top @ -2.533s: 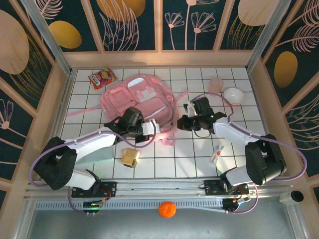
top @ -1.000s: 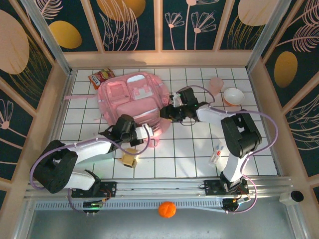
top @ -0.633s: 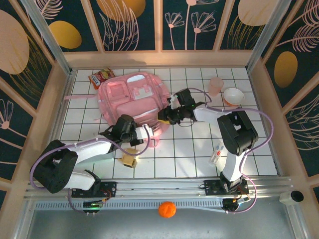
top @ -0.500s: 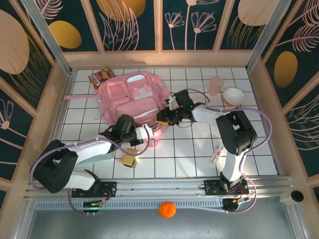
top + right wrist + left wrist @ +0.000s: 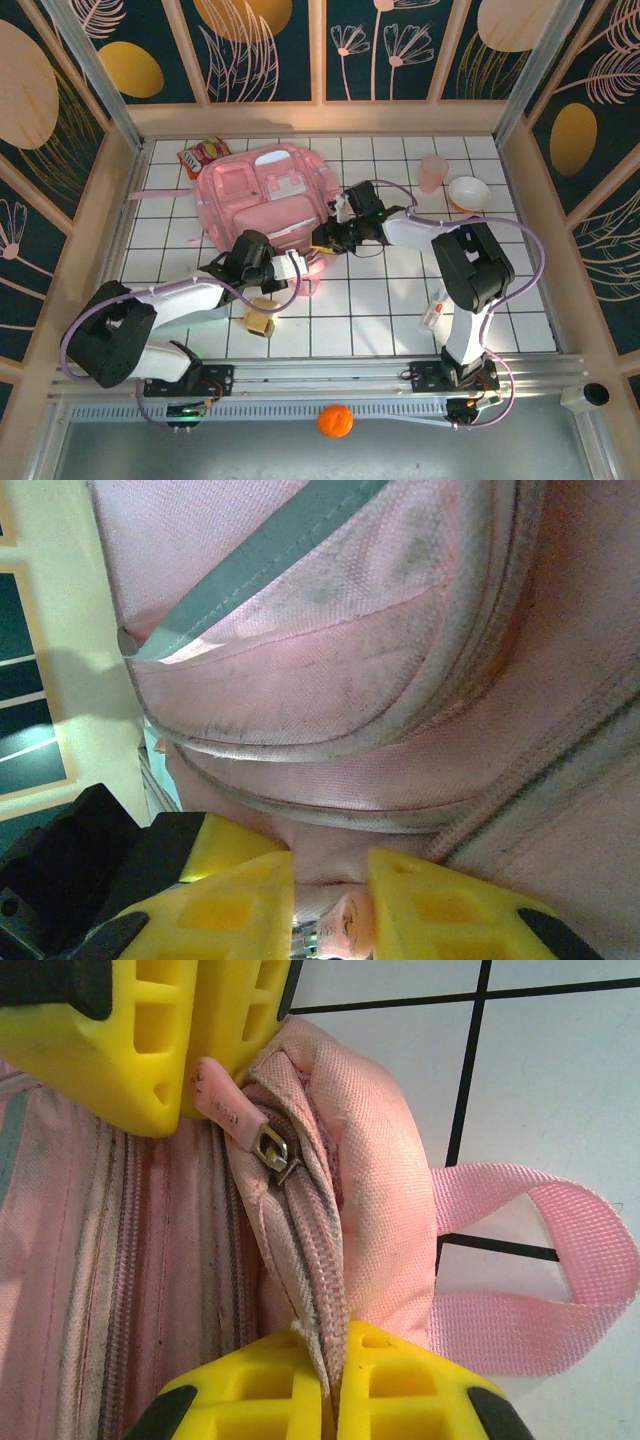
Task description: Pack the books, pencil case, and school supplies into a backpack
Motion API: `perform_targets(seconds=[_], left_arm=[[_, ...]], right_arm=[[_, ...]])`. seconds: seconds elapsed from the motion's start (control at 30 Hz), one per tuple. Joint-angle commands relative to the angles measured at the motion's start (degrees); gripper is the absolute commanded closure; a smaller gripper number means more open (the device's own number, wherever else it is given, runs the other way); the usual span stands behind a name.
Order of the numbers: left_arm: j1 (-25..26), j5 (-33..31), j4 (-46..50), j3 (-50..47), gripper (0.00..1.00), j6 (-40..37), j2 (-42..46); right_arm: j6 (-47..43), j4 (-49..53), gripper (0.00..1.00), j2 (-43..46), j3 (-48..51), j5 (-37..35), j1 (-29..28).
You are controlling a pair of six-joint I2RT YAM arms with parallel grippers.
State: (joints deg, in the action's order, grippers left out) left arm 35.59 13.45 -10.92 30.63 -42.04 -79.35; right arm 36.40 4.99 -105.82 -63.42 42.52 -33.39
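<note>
Backpack (image 5: 262, 190), matte pink, flat on the white-tiled worktop (image 5: 400, 290), front pockets facing up, one strap trailing off its left side as seen from above. Left claw (image 5: 300, 266) at the backpack's near edge, clamped tight on the bag itself: in the left wrist view, yellow fingers (image 5: 260, 1395) pressed together with the zipper seam's pink fabric ridge squeezed between them. Right claw (image 5: 322, 238) at the backpack's near right edge, just beside the left claw, narrowed onto the pink zipper pull (image 5: 218, 1095), tab between the still-closing fingers (image 5: 440, 910) and the metal slider (image 5: 272, 1147) hanging just below it. Pink webbing loop (image 5: 540, 1280) sticking out from the backpack's edge onto bare tile.

Tan-yellow box (image 5: 262, 318) just beyond the backpack's near edge, close to the left claw. White oblong item (image 5: 435, 310) with red marks well off to the backpack's near right. Red-orange snack bag (image 5: 205, 153) tucked against the backpack's far left corner. Pink cup (image 5: 432, 172) and white bowl (image 5: 467, 192) off to the backpack's right.
</note>
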Motion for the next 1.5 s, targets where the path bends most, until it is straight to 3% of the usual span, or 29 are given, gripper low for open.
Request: perform_targets(seconds=[0.0, 0.43, 0.53, 0.63, 0.7, 1.03, 1.3, 1.37, 1.43, 1.47], left_arm=[[0.02, 0.61, -4.28, 0.43, 1.0, -1.11, -0.2], [0.09, 0.28, -4.68, 0.13, 1.0, -0.85, -0.19], [0.09, 0.21, -4.71, 0.13, 1.0, -0.82, -0.19], [0.07, 0.08, -4.38, 0.17, 1.0, -0.85, -0.07], [0.08, -0.09, -3.78, 0.38, 1.0, -0.86, 0.14], [0.07, 0.59, -1.75, -0.36, 1.0, 2.42, 3.77], [0.06, -0.23, 1.73, -1.63, 1.0, 4.1, 7.58], [0.01, 0.55, 3.53, -0.98, 0.9, 5.82, 8.34], [0.03, 2.73, 4.08, 0.35, 0.56, 10.09, 9.2], [0.07, 4.35, 3.78, 0.92, 0.44, 12.45, 9.53]], right_arm=[[0.85, 3.12, 0.75, 0.11, -1.31, 2.18, -1.72], [2.3, 3.58, 0.81, 0.06, -1.82, 1.25, -2.98], [2.81, 3.35, 0.87, 0.64, -1.36, 1.01, -3.02], [2.96, 3.04, 1.0, 2.17, -0.49, -0.92, -2.84], [3.44, 1.55, 1.0, 4.08, 1.22, -2.72, -1.89], [11.35, -26.01, 1.0, 16.51, 20.43, -5.41, 8.53], [16.45, -42.17, 1.0, 17.56, 24.92, -4.73, 8.58], [15.6, -42.27, 1.0, 18.51, 24.87, -4.93, 7.63], [13.25, -39.18, 1.0, 19.9, 23.95, -5.61, 6.19], [11.92, -37.41, 1.0, 20.57, 23.56, -6.13, 5.46]])
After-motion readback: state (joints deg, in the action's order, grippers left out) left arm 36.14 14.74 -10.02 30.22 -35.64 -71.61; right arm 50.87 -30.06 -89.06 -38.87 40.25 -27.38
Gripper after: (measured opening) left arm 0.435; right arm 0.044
